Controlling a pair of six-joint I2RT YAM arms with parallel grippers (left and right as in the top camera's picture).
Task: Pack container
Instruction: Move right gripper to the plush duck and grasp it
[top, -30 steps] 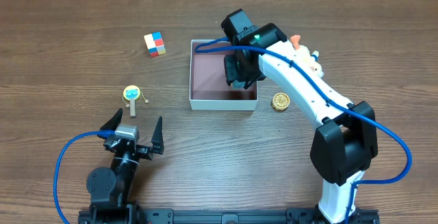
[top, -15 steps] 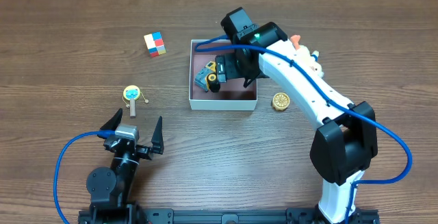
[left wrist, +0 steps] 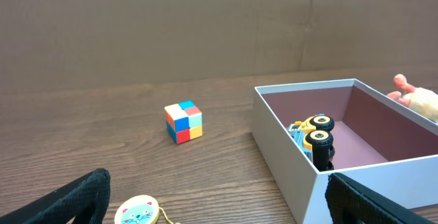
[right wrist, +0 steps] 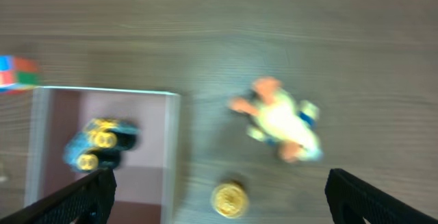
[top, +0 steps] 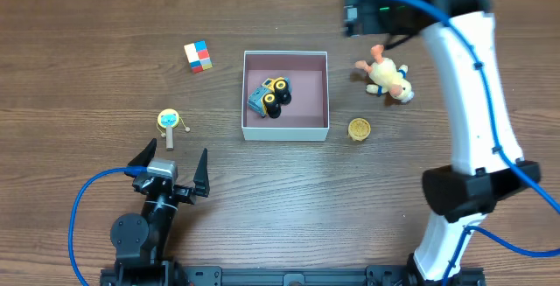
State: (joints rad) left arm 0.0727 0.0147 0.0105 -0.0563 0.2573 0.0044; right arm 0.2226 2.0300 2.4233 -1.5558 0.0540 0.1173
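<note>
The container [top: 285,132], a white square box with a pink inside, stands mid-table, and a blue and yellow toy truck [top: 269,96] lies in it. The left wrist view shows the container [left wrist: 287,148] at right with the truck [left wrist: 313,135] inside. The blurred right wrist view looks down on the container [right wrist: 171,155] and the truck [right wrist: 99,145]. My right gripper [right wrist: 219,176] is open and empty, high above the table right of the container. Near the front edge my left gripper [top: 173,159] rests open and empty.
A plush animal [top: 385,74] lies right of the container, with a gold disc [top: 359,129] in front of it. A coloured cube [top: 199,56] sits back left. A cat-face disc on a stick [top: 168,120] lies just ahead of the left gripper.
The right gripper opened and left the toy truck in the container, then lifted away toward the back right. The left arm has not moved.
</note>
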